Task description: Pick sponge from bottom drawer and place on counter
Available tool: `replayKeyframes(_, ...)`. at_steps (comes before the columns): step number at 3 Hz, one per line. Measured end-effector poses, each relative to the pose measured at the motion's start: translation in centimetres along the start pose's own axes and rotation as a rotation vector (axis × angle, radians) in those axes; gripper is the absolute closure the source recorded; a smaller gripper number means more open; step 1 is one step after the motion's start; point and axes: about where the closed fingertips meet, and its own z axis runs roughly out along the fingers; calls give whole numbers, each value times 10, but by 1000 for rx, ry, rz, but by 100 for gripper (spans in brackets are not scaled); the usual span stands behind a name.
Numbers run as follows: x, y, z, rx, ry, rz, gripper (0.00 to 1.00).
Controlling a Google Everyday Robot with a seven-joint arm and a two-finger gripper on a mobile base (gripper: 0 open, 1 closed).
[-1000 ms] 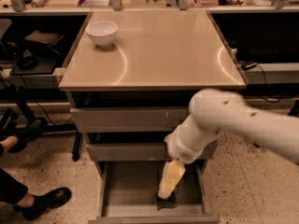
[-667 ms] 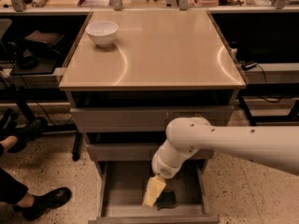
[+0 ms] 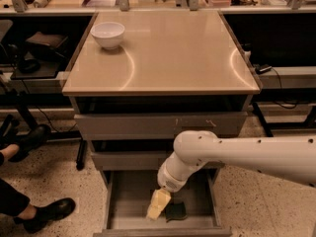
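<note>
A white robot arm reaches in from the right and bends down into the open bottom drawer, the lowest and deepest of three grey drawers, which has a plain grey interior. At the arm's end, the pale yellowish two-finger gripper points down and to the left, low over the drawer floor near the front edge.

Compared with a second ago, the arm's rounded elbow is further left and the gripper is left of where it was over the drawer. The small flat dark green sponge is now more exposed. It lies on the drawer floor just to the right of the gripper, in much the same spot as before. This suggests the sponge is not yet lifted and the pick is still under way, with the gripper lining up beside it rather than carrying it.

It is not possible to tell whether the gripper is set wide or narrow. It shows no sign of holding anything. Its tip sits right beside the sponge's left edge, and whether the two touch cannot be told.

The glossy tan-beige square counter on top of the cabinet carries only a small white ceramic bowl near its back left corner. The sponge has yet to reach this surface.
</note>
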Motion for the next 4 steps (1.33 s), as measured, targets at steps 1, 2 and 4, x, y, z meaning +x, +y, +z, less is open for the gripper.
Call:
replayKeyframes(1, 17, -32, -8, 115, -11, 92, 0)
replayKeyframes(2, 57, -67, -41, 347, 48, 133, 0)
replayKeyframes(4, 78, -75, -58, 435, 60, 142, 0)
